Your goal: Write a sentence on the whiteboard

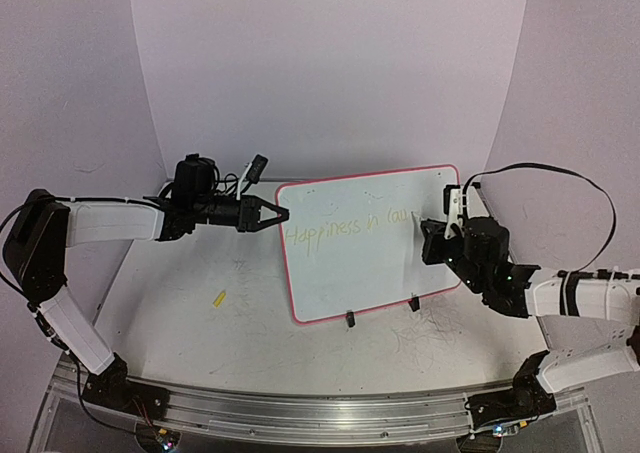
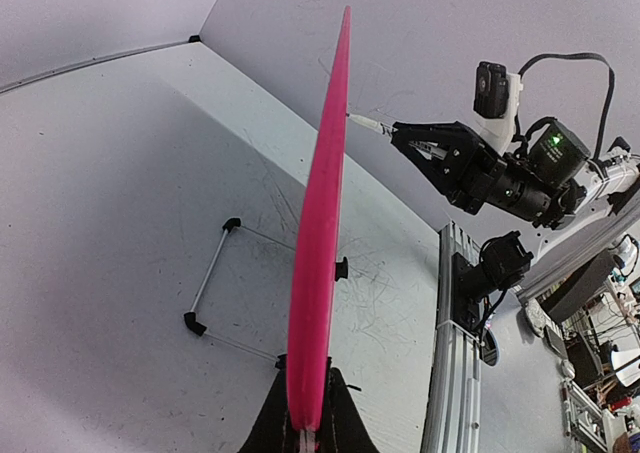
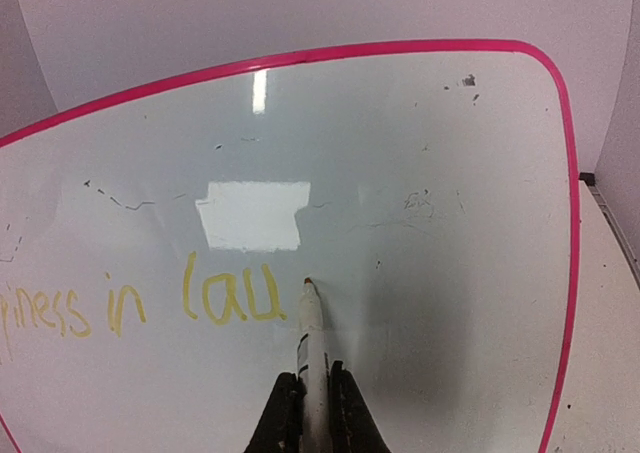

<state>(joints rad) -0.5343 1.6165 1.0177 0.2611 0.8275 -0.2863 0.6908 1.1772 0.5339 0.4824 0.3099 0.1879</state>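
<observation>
My right end effector (image 3: 313, 398) is clamped on the marker (image 3: 309, 328), tip at the whiteboard (image 3: 430, 173) straight ahead, just right of "lau" where the sentence (image 3: 130, 308) ends, blank space further right; my left end effector (image 1: 280, 214) is clamped on its left rim.

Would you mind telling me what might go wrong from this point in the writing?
The left fingers clamp only one edge of the whiteboard, so pressure from the marker might twist it on its thin feet. The sentence is faint yellow and may prove hard to read.
</observation>
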